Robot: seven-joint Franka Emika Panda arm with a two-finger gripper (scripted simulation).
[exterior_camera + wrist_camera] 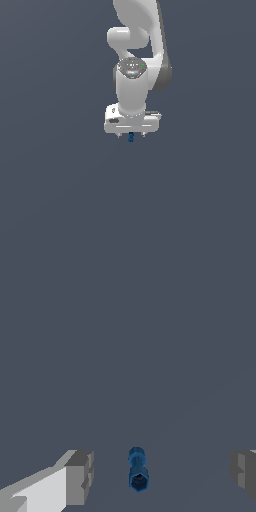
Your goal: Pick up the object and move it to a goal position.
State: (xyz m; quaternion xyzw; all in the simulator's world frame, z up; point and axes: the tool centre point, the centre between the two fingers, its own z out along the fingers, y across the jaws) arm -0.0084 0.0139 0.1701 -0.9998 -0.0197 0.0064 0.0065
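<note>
The object (131, 137) is a tiny dark-blue piece, slightly taller than wide. In the exterior view it shows just below the white gripper (131, 135), between its two short fingertips. In the wrist view the object (137, 469) lies between the grey fingertips (80, 478), with a clear gap on each side. The gripper (160, 476) is open and points straight down over the object. Neither finger touches it.
The white arm (135, 60) rises from the gripper toward the top of the exterior view. A plain dark grey-blue surface (60, 190) fills all else in both views. No goal marker shows.
</note>
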